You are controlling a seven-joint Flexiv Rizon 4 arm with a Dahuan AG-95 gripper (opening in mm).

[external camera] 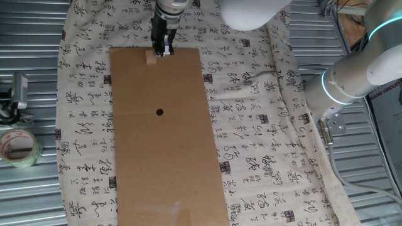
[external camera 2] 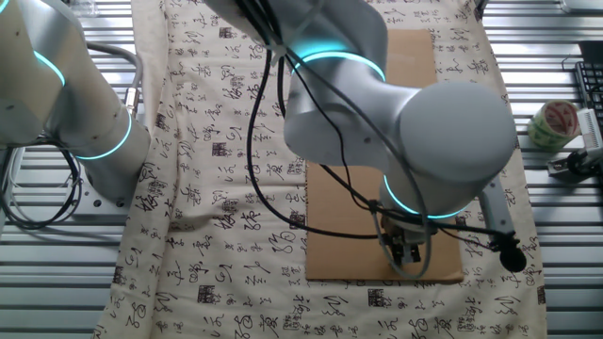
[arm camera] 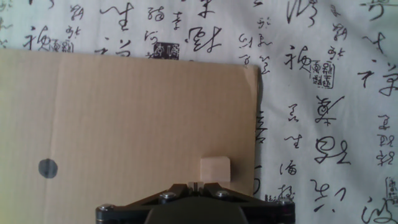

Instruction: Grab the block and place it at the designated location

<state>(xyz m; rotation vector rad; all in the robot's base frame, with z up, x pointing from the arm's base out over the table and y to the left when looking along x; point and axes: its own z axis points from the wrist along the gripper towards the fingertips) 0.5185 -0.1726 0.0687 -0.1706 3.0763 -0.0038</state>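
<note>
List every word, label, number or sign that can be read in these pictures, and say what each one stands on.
"...ANG GROUP": partial white letters on a dark panel at the right edge of one fixed view, cut off and blurred.
Black calligraphy characters and small square seal marks: printed all over the cloth; cursive brush script, not legible to me.
Roll of tape: reddish print, too blurred to read.
Cardboard sheet: no text, only a black dot.
Block: no markings.
</note>
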